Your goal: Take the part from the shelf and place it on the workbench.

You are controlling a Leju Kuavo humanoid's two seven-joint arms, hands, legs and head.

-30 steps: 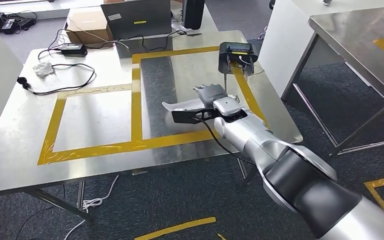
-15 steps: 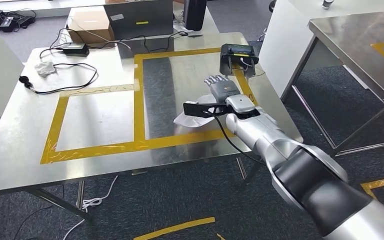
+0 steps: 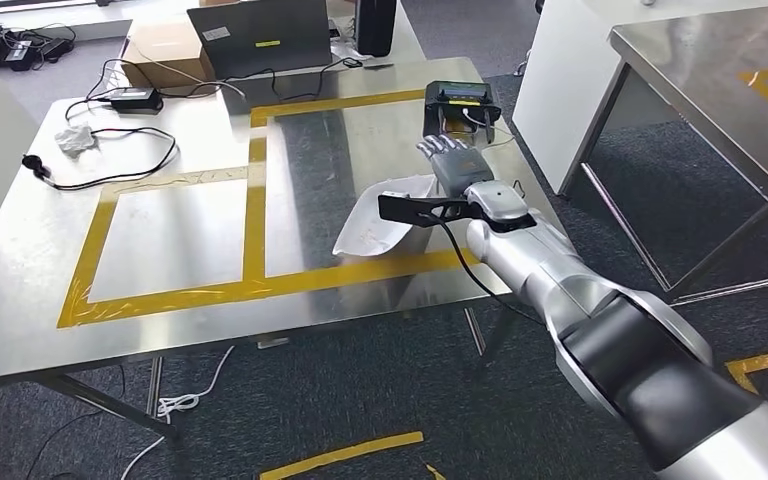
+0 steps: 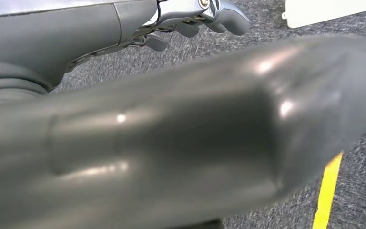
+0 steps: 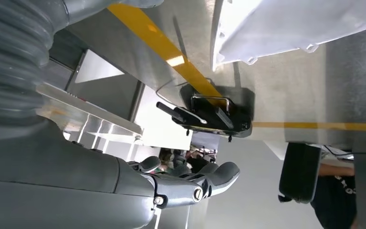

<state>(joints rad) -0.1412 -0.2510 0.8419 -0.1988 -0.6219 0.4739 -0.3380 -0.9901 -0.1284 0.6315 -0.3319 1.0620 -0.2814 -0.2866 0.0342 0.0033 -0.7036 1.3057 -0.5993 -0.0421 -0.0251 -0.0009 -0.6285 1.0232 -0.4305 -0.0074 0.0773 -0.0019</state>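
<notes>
The white curved part (image 3: pixel 378 220) lies on the steel workbench (image 3: pixel 190 240), inside the right yellow-taped frame near its front corner. My right hand (image 3: pixel 455 160) hovers just beyond the part, toward the table's right side, its fingers spread and holding nothing. A black bracket at my right wrist overlaps the part's right end. The right wrist view shows the part (image 5: pixel 290 24) flat on the metal, apart from my fingers (image 5: pixel 190 183). My left hand (image 4: pixel 195 19) hangs over grey carpet with nothing in it.
A black device (image 3: pixel 460 105) stands on the yellow tape just beyond my right hand. A laptop (image 3: pixel 260 35), a cardboard box (image 3: pixel 160 45) and cables (image 3: pixel 110 160) occupy the far and left table. A second steel table (image 3: pixel 720 80) stands right. A person (image 5: pixel 333 195) is beyond the table.
My right hand let go of the white part, which now rests on the workbench. The hand opened and moved on toward the black device. The camera shifted slightly.
</notes>
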